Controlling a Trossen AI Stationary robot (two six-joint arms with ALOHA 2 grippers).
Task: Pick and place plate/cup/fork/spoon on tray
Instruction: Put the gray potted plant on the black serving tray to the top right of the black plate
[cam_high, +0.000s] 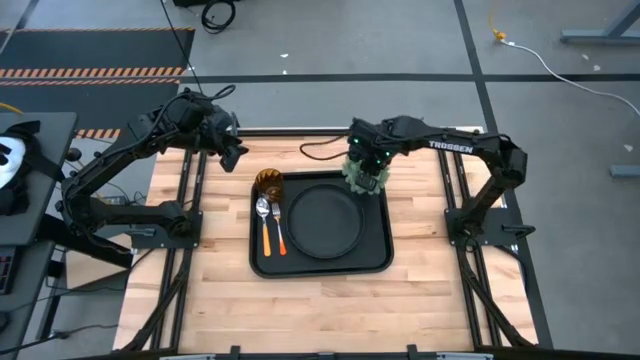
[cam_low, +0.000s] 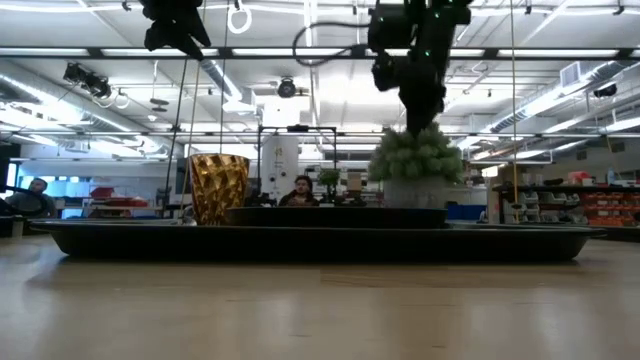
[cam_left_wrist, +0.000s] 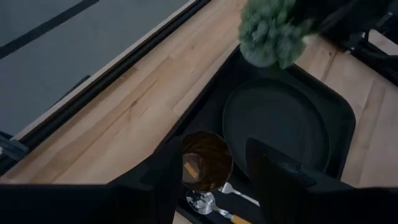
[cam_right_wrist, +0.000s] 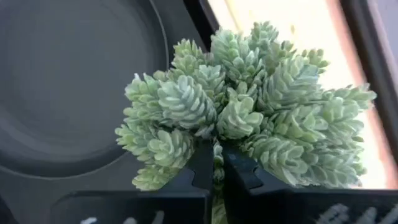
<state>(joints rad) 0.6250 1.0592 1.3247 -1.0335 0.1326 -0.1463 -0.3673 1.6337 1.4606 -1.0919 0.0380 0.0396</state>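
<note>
The plant (cam_high: 362, 173) sits at the upper right corner of the tray (cam_high: 372, 262), gripped in its foliage by the right end effector (cam_right_wrist: 216, 165), whose fingers are nearly closed. The plate (cam_high: 324, 220), cup (cam_high: 268, 182), spoon and fork already lie on the tray. Lower the plant vertically and release only once it is seated. The left end effector (cam_left_wrist: 208, 171) hovers above the cup, jaws partly open.

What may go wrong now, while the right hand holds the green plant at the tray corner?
The right hand grips only the plant's soft foliage, so it might slip or tip when released over the tray rim. Set too far inward, it may land on the plate. The left hand is open above the cup; descending, it could topple it.
</note>
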